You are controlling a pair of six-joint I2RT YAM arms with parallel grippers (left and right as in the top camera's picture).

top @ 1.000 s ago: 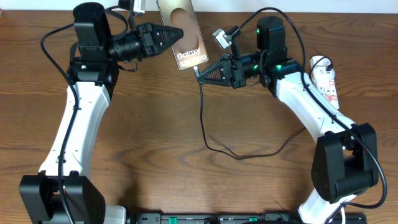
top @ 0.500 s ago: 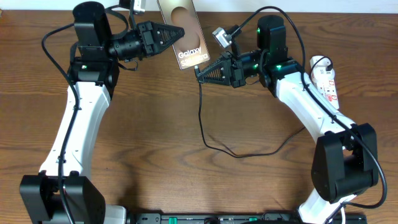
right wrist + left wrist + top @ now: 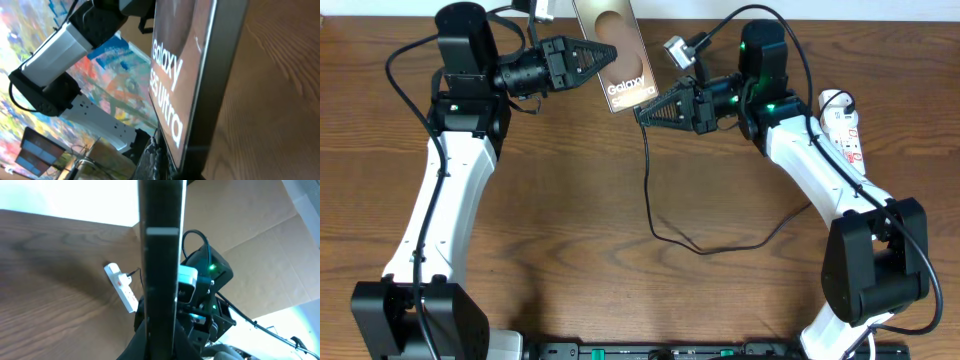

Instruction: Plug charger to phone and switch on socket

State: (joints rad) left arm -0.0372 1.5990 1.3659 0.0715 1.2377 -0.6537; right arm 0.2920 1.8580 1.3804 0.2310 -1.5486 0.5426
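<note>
Wood table: L gripper clamps phone; R gripper pinches charger tip at phone's bottom edge.

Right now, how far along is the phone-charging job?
Done: the left end effector holds the phone. In hand: the right end effector holds the charger tip at its bottom edge; whether it's seated is unclear. Left: switching on the power strip.

- Your table is brown wood, with the grain running side to side.
- Left wrist view: you've got tan cardboard-looking panels behind it, plus a blown-out white patch.
- Right wrist view catches a splashy multicoloured backdrop.
</note>
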